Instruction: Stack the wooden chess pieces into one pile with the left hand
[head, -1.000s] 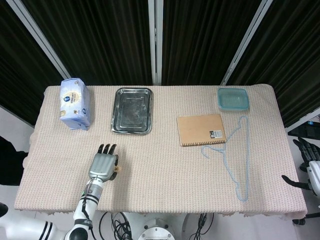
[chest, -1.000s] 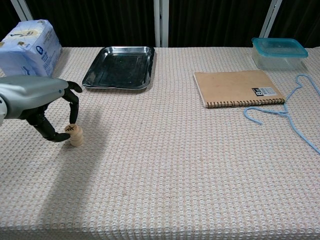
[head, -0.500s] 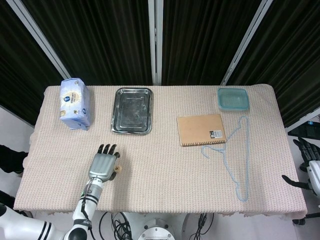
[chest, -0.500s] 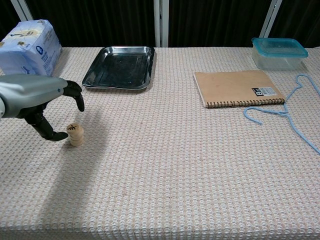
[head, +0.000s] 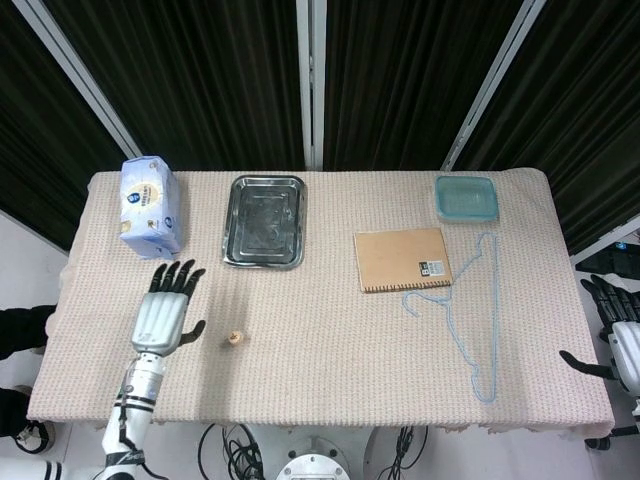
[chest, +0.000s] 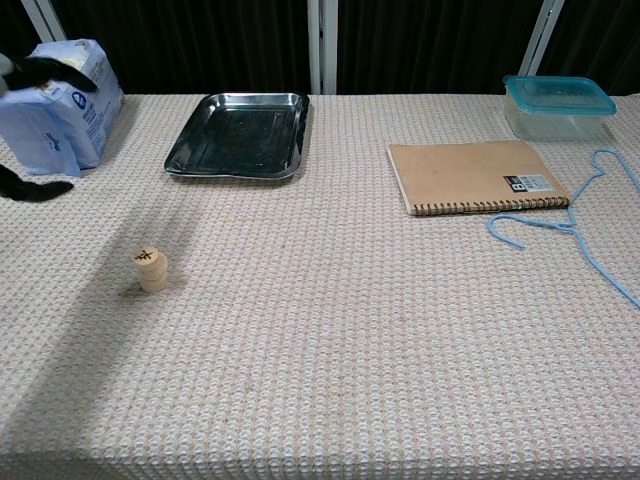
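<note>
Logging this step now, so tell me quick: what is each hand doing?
Left hand: open, holding nothing.
Right hand: off the table's edge; open, holding nothing.

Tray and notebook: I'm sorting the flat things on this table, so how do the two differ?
The tray is shiny grey metal with a raised rim; the notebook is matte brown card, flat, with a spiral binding along its near edge. The tray lies lengthwise front to back, the notebook lengthwise side to side. The tray is bare inside; the notebook carries a small label in one near corner. Both are rectangular and lie flat on the tablecloth.
</note>
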